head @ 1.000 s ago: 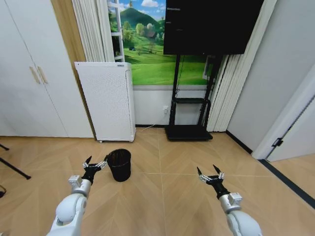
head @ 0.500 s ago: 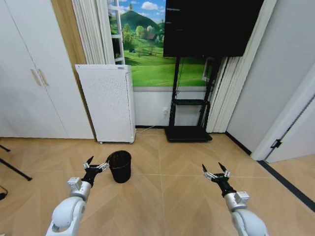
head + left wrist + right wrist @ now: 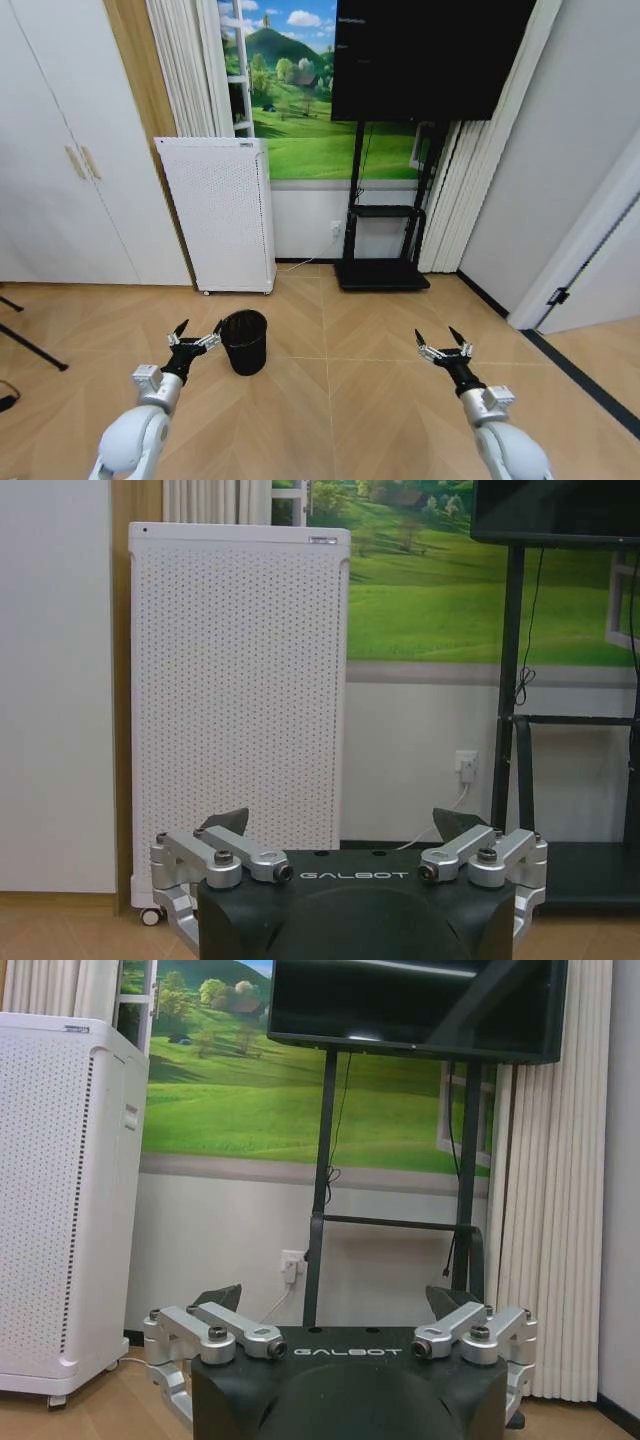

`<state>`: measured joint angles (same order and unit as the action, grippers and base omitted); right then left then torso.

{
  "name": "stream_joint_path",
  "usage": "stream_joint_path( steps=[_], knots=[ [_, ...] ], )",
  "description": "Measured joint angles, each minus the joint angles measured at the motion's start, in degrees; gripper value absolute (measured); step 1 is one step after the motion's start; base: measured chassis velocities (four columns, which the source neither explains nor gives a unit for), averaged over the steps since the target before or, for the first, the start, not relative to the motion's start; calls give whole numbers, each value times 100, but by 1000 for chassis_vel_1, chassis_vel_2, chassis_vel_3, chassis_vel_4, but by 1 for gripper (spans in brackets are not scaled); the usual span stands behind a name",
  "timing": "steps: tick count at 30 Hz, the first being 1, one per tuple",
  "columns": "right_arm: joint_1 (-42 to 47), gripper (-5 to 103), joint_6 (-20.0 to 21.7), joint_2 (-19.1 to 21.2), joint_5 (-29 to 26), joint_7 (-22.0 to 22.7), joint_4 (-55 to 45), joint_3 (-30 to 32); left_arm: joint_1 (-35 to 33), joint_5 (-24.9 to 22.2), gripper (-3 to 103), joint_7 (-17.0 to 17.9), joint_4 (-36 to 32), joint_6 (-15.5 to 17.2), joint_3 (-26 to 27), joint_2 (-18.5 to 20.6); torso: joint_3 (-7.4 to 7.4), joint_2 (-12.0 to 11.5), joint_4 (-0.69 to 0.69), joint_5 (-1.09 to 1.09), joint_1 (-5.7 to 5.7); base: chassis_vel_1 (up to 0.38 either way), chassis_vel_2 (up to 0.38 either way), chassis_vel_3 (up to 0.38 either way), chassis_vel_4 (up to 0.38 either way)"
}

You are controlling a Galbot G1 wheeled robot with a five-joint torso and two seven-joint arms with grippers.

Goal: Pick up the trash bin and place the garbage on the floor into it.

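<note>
White perforated appliance (image 3: pixel 220 212) stands vs the back wall; white closet doors (image 3: pixel 60 170) to its left, landscape mural (image 3: pixel 300 100) behind, black TV (image 3: pixel 430 50) on stand (image 3: pixel 385 240) to its right.

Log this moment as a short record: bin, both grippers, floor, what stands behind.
bin: black mesh bin, upright on the floor, not held
left gripper: open, well above the floor, beside the bin, on its left
right gripper: open, over bare floor, well right of the bin
behind bin: white perforated appliance by the wall
behind right: TV stand with TV above
garbage: none visible on the floor in view
</note>
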<state>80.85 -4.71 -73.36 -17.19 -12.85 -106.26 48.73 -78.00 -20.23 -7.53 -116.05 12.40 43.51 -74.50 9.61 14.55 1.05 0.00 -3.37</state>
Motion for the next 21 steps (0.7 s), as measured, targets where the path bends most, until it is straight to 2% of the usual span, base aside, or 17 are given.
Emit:
stream_joint_path(
  steps=[21],
  knots=[
    [-19, 100, 409, -4, -182, 281, -315, 140, -112, -22, 100, -151, -130, -33, 87, -154, 334, 480, 0, 0, -147, 0, 0, 0, 0]
  ],
)
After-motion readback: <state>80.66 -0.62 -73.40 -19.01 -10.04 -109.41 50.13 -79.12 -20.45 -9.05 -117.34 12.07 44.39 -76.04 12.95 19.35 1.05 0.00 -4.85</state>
